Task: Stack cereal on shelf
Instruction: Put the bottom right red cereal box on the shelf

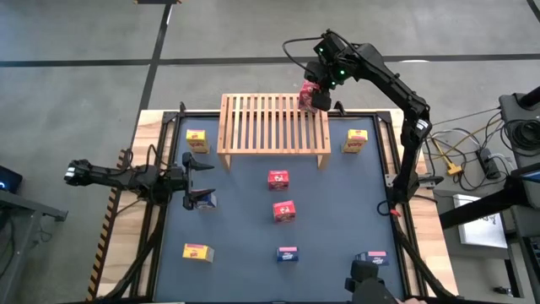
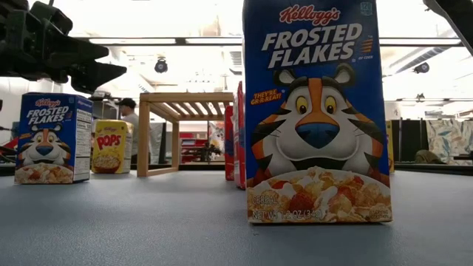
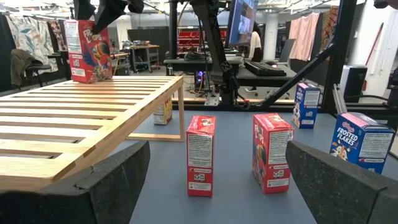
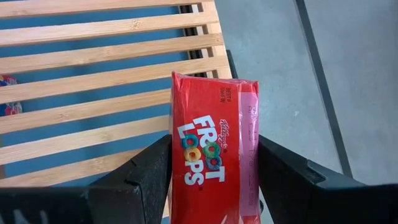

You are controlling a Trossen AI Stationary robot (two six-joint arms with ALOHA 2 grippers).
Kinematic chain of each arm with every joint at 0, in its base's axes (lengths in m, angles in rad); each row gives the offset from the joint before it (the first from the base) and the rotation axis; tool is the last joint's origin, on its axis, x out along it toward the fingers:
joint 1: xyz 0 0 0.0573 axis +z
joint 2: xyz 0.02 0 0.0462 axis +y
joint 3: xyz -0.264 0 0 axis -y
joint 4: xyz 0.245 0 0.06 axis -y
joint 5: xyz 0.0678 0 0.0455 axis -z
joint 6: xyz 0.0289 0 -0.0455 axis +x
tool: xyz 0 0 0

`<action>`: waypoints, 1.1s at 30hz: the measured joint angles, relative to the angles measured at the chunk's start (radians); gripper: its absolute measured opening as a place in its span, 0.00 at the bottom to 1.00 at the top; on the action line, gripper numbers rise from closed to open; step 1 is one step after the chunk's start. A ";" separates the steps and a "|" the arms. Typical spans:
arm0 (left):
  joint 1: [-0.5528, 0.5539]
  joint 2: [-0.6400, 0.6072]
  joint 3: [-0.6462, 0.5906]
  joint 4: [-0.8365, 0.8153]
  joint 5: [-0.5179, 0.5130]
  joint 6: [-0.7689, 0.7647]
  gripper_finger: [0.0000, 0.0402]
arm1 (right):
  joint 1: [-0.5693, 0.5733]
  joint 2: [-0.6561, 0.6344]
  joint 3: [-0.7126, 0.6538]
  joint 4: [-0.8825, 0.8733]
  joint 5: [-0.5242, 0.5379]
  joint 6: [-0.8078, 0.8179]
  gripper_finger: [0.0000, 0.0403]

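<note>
Right wrist view shows the right gripper (image 4: 214, 180) with its jaws pinching a red cereal box (image 4: 214, 162) by its two broad faces, over the far right corner of the wooden shelf (image 4: 93, 81). To place it well, I judge the box should be lowered until its base sits flat across several slats, well inside the shelf's edge, and only then released. Left of the shelf's front, the left gripper (image 1: 198, 181) waits above the desk (image 1: 337, 203), jaws spread and empty.
</note>
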 joint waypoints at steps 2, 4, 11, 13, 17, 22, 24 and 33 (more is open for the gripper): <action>0.000 0.000 0.000 0.000 0.000 0.000 0.89 | 0.000 0.000 0.000 0.000 0.000 0.000 0.50; 0.000 0.000 0.000 0.000 0.000 0.000 0.89 | 0.000 0.000 0.000 0.000 0.000 0.000 0.50; 0.000 0.000 0.000 0.000 0.000 0.000 0.89 | 0.000 -0.001 0.000 -0.001 0.000 -0.008 0.50; 0.000 0.000 0.000 0.000 0.000 0.000 0.89 | 0.000 -0.001 0.000 -0.001 0.000 -0.008 0.50; 0.000 0.000 0.000 0.000 0.000 0.000 0.89 | 0.000 -0.002 0.000 0.000 0.000 -0.008 0.50; 0.000 0.000 0.000 0.000 0.000 0.000 0.89 | 0.000 -0.002 0.000 0.000 0.000 0.001 0.50; 0.000 0.000 0.000 0.000 0.000 0.000 0.89 | 0.000 -0.002 0.000 -0.001 0.000 0.001 0.50; 0.000 0.000 0.000 0.000 0.000 0.000 0.89 | 0.000 -0.002 0.000 0.000 -0.001 0.011 0.50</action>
